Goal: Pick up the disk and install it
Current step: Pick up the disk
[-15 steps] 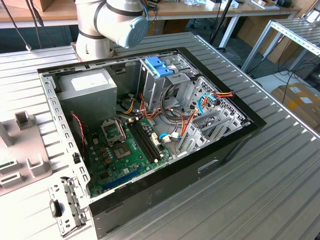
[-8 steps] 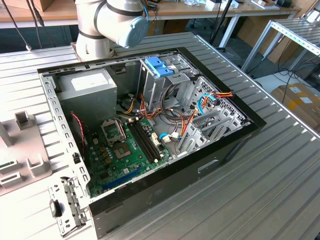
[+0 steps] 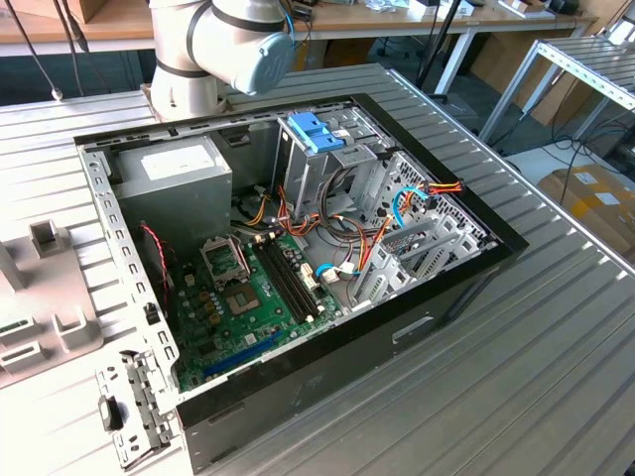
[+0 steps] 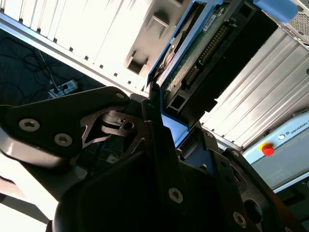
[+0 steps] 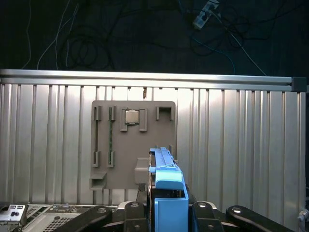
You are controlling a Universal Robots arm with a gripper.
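Disk [image 5: 166, 193], a flat dark-metal hard drive with blue plastic side rails, stands edge-on, clamped between the two black fingers of the metal gripper [image 5: 166, 215], with the ribbed aluminium table [image 5: 241, 145] behind it. Farther off lies one grey slotted plastic tray [image 5: 130, 150] carrying one square chip [image 5: 130, 116]. The second wrist view adds the drive's green circuit-board underside [image 4: 193, 63]. The exterior view shows one open black computer case [image 3: 298, 387].

PLACE: robotics lab or workshop | EVIDENCE: robot arm [image 3: 223, 45] on a ribbed aluminium table [image 3: 516, 397] | open computer case [image 3: 397, 332] with bare motherboard [image 3: 238, 297] | grey fixture plate [image 5: 130, 140] ahead of the gripper [image 5: 166, 212] | loose cables [image 5: 96, 38] and 1 power strip [image 5: 203, 17] on the dark floor beyond it | red stop button [image 4: 267, 150] near the gripper | workbench [image 3: 397, 20], cardboard boxes [image 3: 590, 198] past the table
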